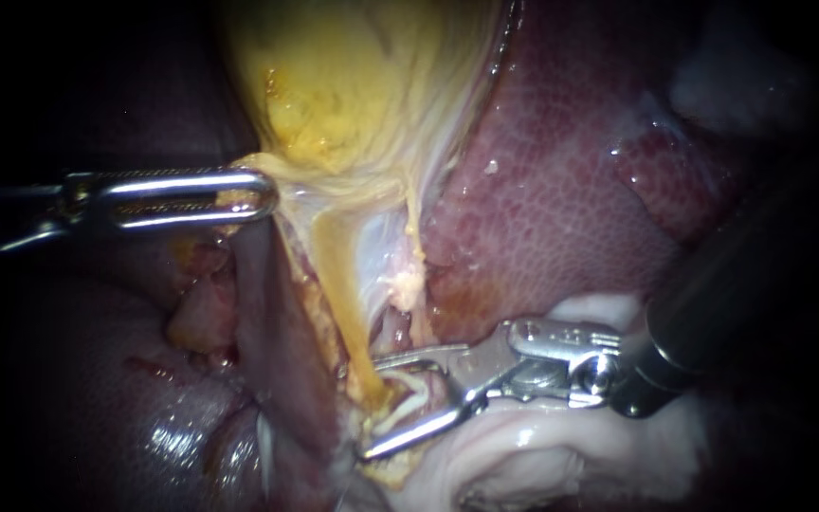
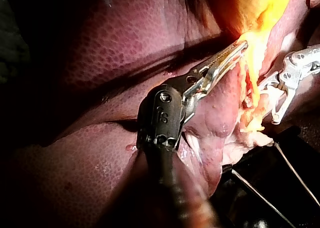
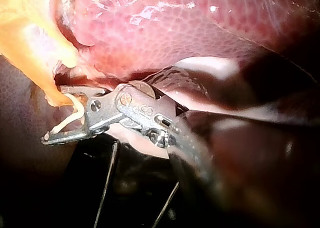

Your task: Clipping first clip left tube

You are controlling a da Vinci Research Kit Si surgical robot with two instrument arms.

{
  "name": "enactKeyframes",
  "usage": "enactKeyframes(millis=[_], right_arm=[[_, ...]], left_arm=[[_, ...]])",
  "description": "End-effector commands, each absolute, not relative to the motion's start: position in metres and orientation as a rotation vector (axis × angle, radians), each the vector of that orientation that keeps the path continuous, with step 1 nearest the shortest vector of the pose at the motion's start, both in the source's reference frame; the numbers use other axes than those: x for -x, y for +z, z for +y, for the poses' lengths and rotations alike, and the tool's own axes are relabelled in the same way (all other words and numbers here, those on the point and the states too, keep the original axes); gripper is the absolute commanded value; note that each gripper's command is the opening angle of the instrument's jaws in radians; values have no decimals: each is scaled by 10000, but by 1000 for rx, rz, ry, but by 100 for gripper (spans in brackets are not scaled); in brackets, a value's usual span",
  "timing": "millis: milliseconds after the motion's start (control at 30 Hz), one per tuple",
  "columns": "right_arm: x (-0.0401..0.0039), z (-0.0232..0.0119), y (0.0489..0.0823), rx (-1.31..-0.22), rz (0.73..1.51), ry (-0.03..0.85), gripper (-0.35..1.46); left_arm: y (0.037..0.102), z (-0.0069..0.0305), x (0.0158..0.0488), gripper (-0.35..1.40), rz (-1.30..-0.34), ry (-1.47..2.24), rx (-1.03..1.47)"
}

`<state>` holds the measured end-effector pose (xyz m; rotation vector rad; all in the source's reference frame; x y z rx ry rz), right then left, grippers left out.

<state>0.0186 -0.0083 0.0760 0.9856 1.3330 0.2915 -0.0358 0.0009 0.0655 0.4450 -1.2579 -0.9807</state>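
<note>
left tube [image 1: 341, 303]: yellow cord running from the neck of the gallbladder [image 1: 362, 85] away from it, long axis steep and leaning slightly toward the right instrument's side. its far end from the gallbladder sits inside the mouth of the right instrument [image 1: 372, 408].

right instrument: pincer released, gap plain, one blade on each side of the tube, lying roughly crosswise to the tube's axis. a pale curved strip [image 1: 409, 387] lies in the gap; clip or tissue, cannot tell.

left instrument [image 1: 263, 194]: pincer clenched on the gallbladder's lower edge, beside the neck, well apart from the clipping site. judged to be holding the tube taut.

judgement: the right instrument is the nearer one and already straddles the tube. the closing move turns on the tube being seated deep between the blades, square across them, not at their tips.
</note>
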Motion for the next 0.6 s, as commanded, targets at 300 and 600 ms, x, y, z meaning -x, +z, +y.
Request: enactKeyframes(millis=[300, 600], right_arm=[[-203, -92, 770, -1010, 1324, 282, 57], [-202, -91, 784, -1002, 1323, 284, 41]], left_arm=[[662, 10, 375, -35, -1254, -968, -458], [657, 6, 377, -35, -1255, -967, -460]])
